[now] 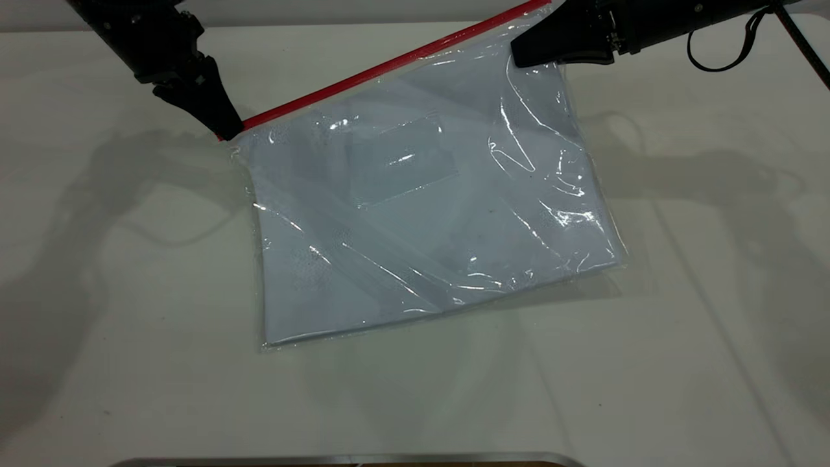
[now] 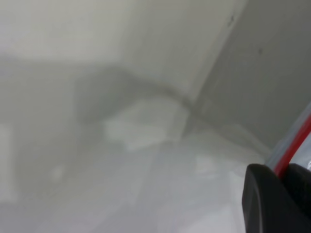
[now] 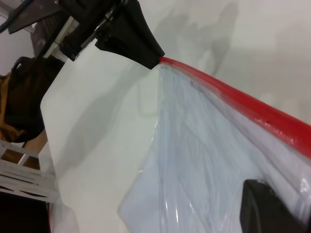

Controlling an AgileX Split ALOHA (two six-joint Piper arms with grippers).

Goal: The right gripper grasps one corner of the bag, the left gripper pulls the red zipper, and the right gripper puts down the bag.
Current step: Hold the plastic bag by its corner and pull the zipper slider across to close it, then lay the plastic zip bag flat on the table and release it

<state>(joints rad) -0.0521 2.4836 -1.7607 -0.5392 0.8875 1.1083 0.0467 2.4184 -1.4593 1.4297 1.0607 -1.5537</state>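
Note:
The clear bag (image 1: 421, 214) with white sheets hangs tilted, its red edge raised and its lower edge resting on the table. The red zipper (image 1: 389, 65) runs taut between both grippers. My right gripper (image 1: 522, 55) is shut on the corner of the bag (image 1: 535, 19) at the strip's far right end. One of its fingers (image 3: 265, 208) presses on the plastic (image 3: 194, 170). My left gripper (image 1: 227, 130) is shut on the red zipper at its left end. The strip (image 2: 297, 143) passes between its fingers (image 2: 262, 194). It also shows in the right wrist view (image 3: 146, 51). The slider tab is hidden.
The white table (image 1: 130, 292) lies all round the bag. A metal edge (image 1: 350, 459) runs along the near side. In the right wrist view, a white rack (image 3: 24, 170) and a dark brown object (image 3: 24, 107) sit beyond the table's edge.

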